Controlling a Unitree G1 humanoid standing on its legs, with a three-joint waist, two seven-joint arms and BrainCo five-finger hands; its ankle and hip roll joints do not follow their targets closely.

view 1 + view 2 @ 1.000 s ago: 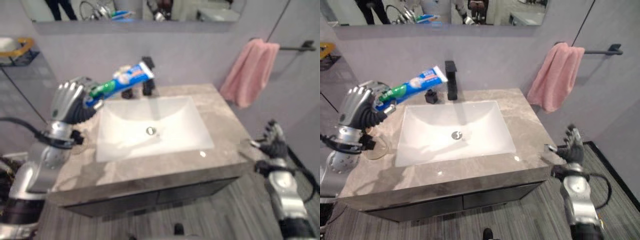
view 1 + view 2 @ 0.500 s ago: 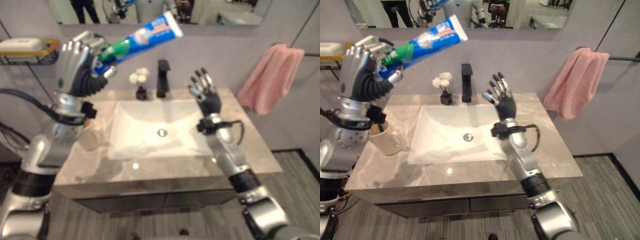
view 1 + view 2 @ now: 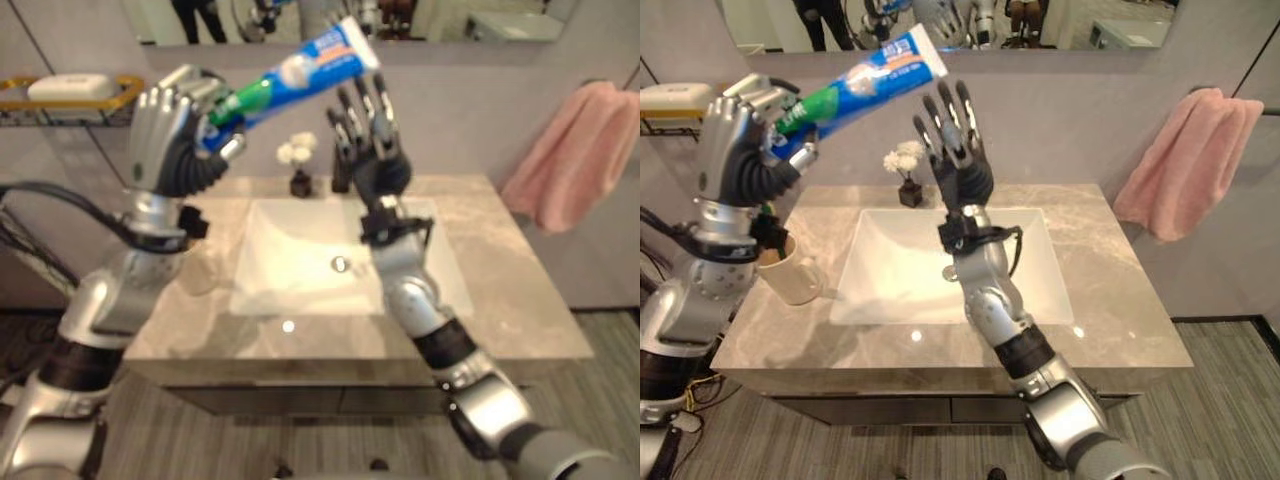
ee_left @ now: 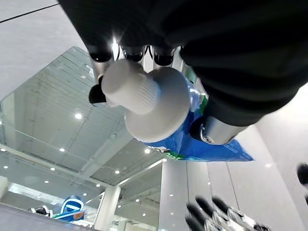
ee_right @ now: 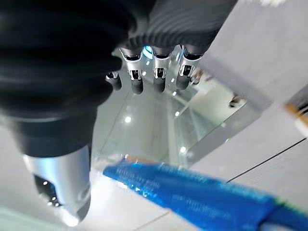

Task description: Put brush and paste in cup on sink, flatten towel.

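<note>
The left hand (image 3: 740, 150) is held high above the table's left edge, fingers curled tight round the cap end of the toothpaste tube (image 3: 865, 80), so the long blue body slants up toward the mirror and out over the sink (image 3: 880, 300). In the left wrist view the white cap (image 4: 144, 103) pokes out past the curled fingers, which suggests the grip sits low on the tube; that leaves the flat tail free for the other hand to take. The right hand (image 3: 365, 130) is raised over the back edge of the table, fingers straight and spread, palm turned toward the tube's tail and just beside it, not yet touching as far as I can tell. It looks posed to receive or steady the tube

The cup (image 3: 790, 275) stands on the table near the left edge, almost under the left hand, with something dark green standing in it, probably the brush. The paste is not yet in the cup. The pink towel (image 3: 1185, 160) hangs bunched from a wall rail beyond the table's right edge, untouched. A small vase of white flowers (image 3: 907, 170) sits at the back edge by the tap
</note>
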